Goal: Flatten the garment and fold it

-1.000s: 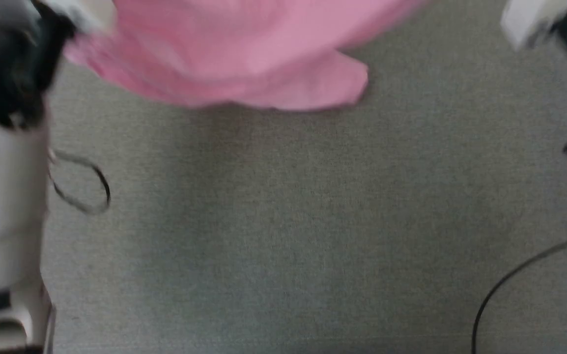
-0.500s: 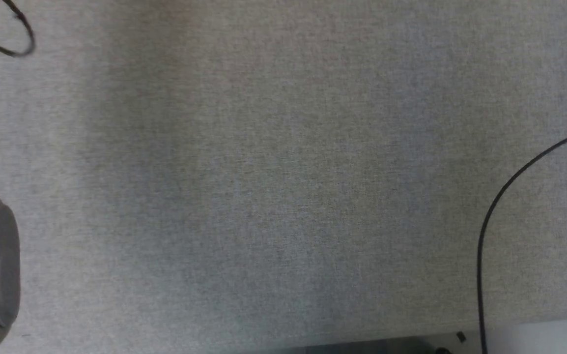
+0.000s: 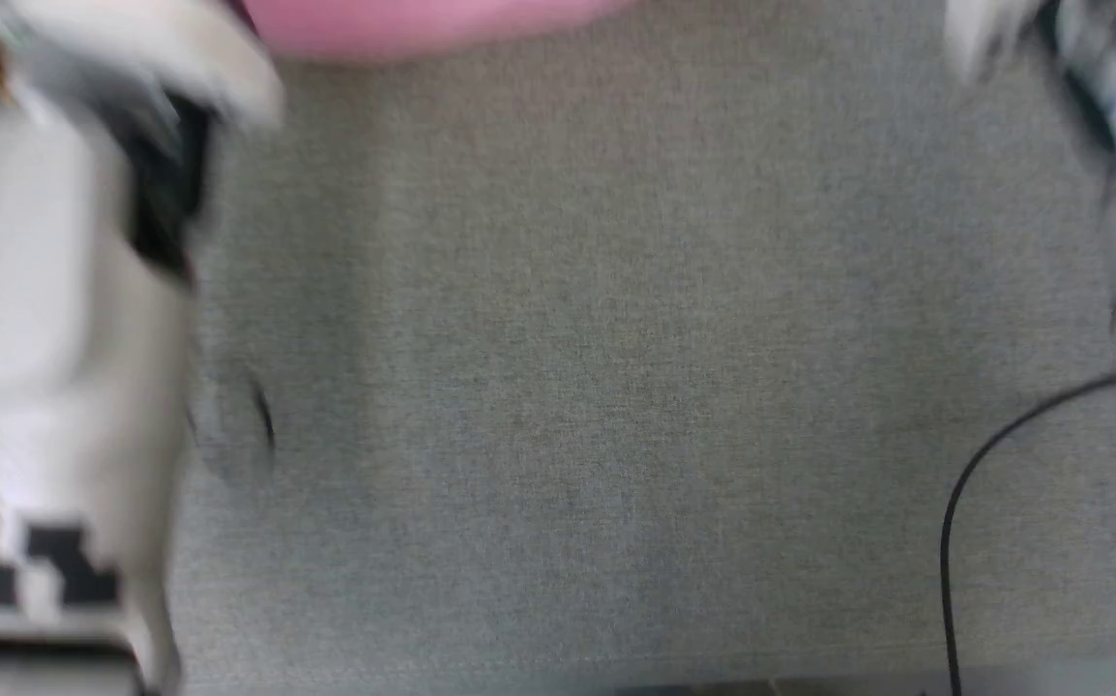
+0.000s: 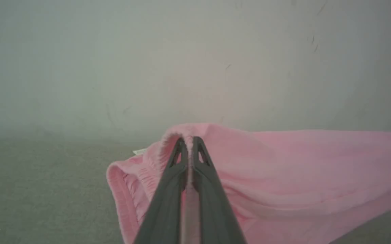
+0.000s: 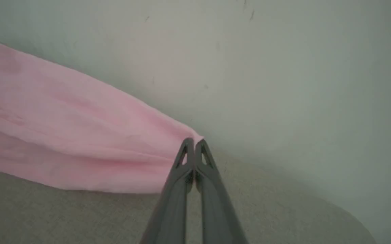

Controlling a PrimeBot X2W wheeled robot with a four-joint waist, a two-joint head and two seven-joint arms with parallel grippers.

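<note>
The garment (image 4: 300, 176) is light pink and hangs stretched above the grey surface. In the left wrist view my left gripper (image 4: 188, 139) is shut on its gathered elastic waistband, and a small white label (image 4: 140, 151) peeks out at the left. Seen from the right wrist, my right gripper (image 5: 193, 140) is shut on the garment's (image 5: 63, 135) far corner, with the cloth running off to the left. From the head, only a blurred strip of the garment (image 3: 423, 24) shows along the top edge, between my pale left forearm (image 3: 55, 319) and my right arm (image 3: 1100, 87).
A grey fabric-covered surface (image 3: 597, 387) spreads below the garment. A black cable (image 3: 964, 493) curves across it at the lower right. A plain pale wall (image 4: 182, 61) stands just beyond the surface's far edge.
The head view has swung: half a second ago it showed bare surface and cable, now both forearms and the garment's lower edge are back at the top, blurred by motion.
</note>
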